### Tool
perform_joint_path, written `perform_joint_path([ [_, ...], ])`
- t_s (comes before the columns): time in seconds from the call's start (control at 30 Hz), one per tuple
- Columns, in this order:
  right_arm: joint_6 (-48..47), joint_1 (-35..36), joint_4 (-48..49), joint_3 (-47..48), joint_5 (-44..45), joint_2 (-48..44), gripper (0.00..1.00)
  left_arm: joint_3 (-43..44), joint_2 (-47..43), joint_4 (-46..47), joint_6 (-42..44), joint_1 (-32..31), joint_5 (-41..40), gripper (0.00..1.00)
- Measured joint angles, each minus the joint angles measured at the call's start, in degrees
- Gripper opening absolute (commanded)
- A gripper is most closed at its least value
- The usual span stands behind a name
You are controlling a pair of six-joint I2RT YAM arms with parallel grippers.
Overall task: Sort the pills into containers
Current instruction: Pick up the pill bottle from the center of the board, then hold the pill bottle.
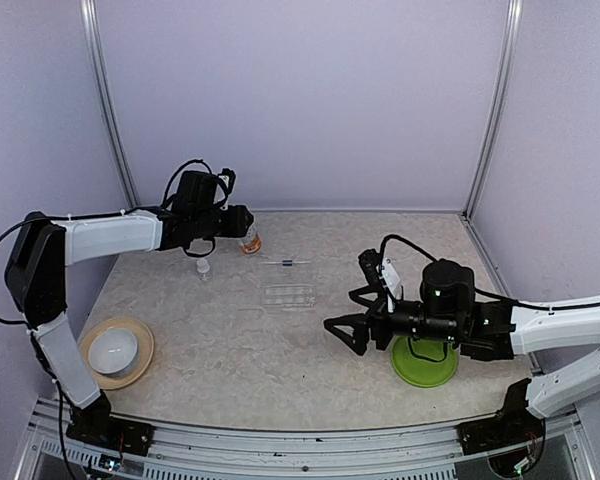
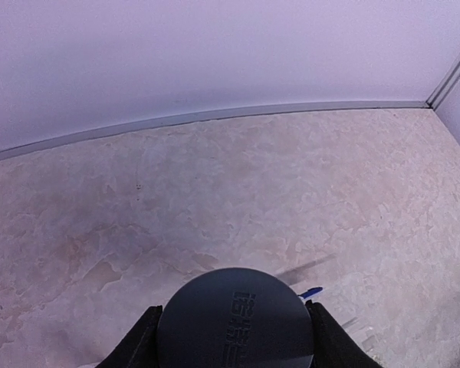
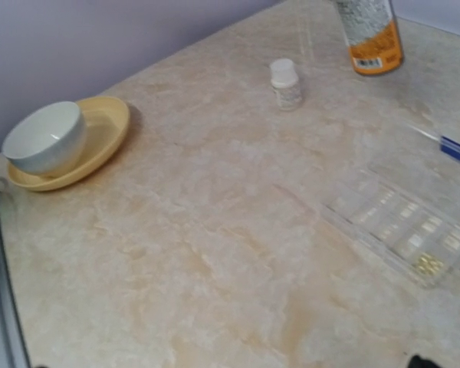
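A lab robot cell: bare lilac walls (image 1: 300, 100), aluminium frame posts (image 1: 108, 100), marbled tabletop (image 1: 230, 350).

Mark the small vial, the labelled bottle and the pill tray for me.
small vial (image 3: 288, 93): right wrist view, on its body just under the white cap.
labelled bottle (image 3: 376, 47): right wrist view, on the orange band of its label.
pill tray (image 3: 402, 230): right wrist view, on a middle compartment.

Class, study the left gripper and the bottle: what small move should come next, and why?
Probably twist the gray cap off. The left gripper grips it from both sides, the bottle is held tilted above the table, capped, and the right gripper hangs open, holding nothing.
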Motion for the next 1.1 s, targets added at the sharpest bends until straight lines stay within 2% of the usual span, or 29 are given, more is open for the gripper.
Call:
perform_joint_path([
  [0.43,0.0,-0.3,7.3,-3.1,-10.9,-0.4,1.0,-8.3,-9.8,2.3,-2.3,-4.7,10.1,0.26],
  [0.73,0.6,-2.4,13.5,-6.8,-15.8,-4.7,1.0,-11.9,-16.2,5.8,-2.5,-12.6,16.8,0.26],
  [1.1,5.9,-9.0,24.7,-12.3,-25.6,-9.0,1.0,-15.6,-21.0,10.3,-2.0,-21.4,25.1,0.26],
])
